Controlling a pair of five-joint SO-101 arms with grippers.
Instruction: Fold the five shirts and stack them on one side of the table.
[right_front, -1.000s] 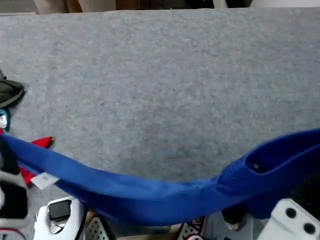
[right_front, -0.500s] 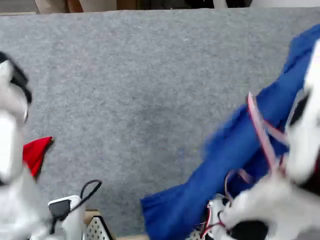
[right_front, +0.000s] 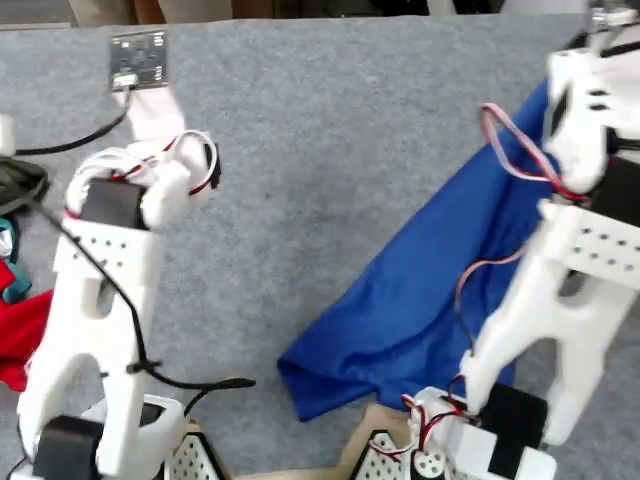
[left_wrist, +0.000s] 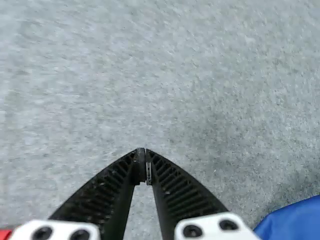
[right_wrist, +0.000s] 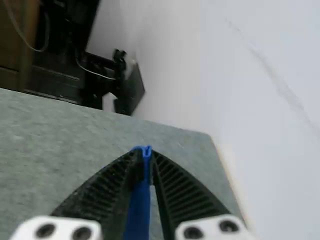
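At the left edge of the table (right_front: 330, 130) a red shirt (right_front: 20, 335) lies bunched, with a dark green garment (right_front: 15, 185) farther back along the same edge. Just beside them my left arm (right_front: 100, 290) stretches out over the grey surface toward the far side. My left end effector (left_wrist: 141, 165) is closed with its tips pressed together and nothing between them, poised above bare table. A corner of the blue shirt (left_wrist: 295, 222) shows off to its side.

The blue shirt (right_front: 430, 290) runs diagonally across the right half of the table. Its crumpled end sits near the middle of the front edge, and the cloth stretches from there toward the far right corner, passing under my right arm (right_front: 560, 300). There my right end effector (right_wrist: 144, 155) is clamped on a narrow fold of the blue fabric, near the table's far corner, with a white wall (right_wrist: 260, 75) beyond.
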